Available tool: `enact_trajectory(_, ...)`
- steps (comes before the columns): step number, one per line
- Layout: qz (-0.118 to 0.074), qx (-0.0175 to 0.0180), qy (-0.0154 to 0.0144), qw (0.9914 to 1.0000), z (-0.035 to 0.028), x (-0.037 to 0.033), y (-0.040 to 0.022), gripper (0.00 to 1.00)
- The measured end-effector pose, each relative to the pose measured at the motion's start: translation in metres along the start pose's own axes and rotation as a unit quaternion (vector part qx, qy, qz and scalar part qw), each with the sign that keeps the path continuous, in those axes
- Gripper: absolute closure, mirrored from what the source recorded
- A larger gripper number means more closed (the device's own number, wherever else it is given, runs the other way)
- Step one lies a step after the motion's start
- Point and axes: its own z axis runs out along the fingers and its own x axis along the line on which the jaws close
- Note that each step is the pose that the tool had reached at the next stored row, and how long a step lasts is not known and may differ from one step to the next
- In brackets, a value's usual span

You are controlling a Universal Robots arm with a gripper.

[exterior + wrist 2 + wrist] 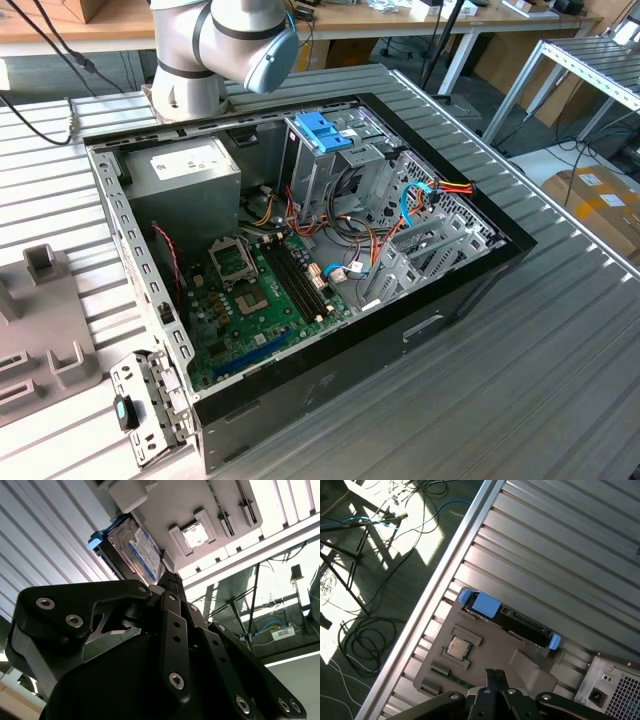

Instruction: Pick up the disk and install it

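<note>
A: Ribbed worktop (560, 545) below; what of your fingers (495, 674)?
B: Pressed together, holding nothing. Just ahead of them the disk (515, 620) stands on edge along the far side of the tray (495, 645), its long axis crosswise to my reach, not touching me.

The gripper (170, 578) apparently hides part of the disk (133, 548).

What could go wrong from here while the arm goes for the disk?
The disk stands on edge in a grey holder beside a processor chip. A slightly off approach by the end effector might strike the chip or tip the disk. Loose cables near the drive cage might snag the disk during installation.
</note>
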Motion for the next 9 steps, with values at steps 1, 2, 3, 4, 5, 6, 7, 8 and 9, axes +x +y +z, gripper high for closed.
enact_trajectory(1,-0.002,-0.0001,0.0001,1.00000,0.0000,0.0000,0.0000,0.89)
enact_trajectory(2,-0.004,-0.0001,0.0001,0.99999,0.0000,0.0000,0.0000,0.89)
enact_trajectory(3,-0.005,-0.0001,0.0002,0.99999,0.0000,0.0000,0.0000,0.89)
enact_trajectory(4,-0.008,-0.0002,0.0003,0.99997,0.0000,0.0000,0.0000,0.89)
enact_trajectory(5,-0.009,-0.0002,0.0004,0.99996,0.0000,0.0000,0.0000,0.89)
enact_trajectory(6,-0.012,-0.0003,0.0005,0.99993,0.0000,0.0000,0.0000,0.89)
enact_trajectory(7,-0.014,-0.0004,0.0006,0.99990,0.0000,0.0000,0.0000,0.89)
enact_trajectory(8,-0.016,-0.0004,0.0007,0.99987,0.0000,0.0000,0.0000,0.89)
enact_trajectory(9,-0.018,-0.0004,0.0008,0.99984,0.0000,0.0000,0.0000,0.89)
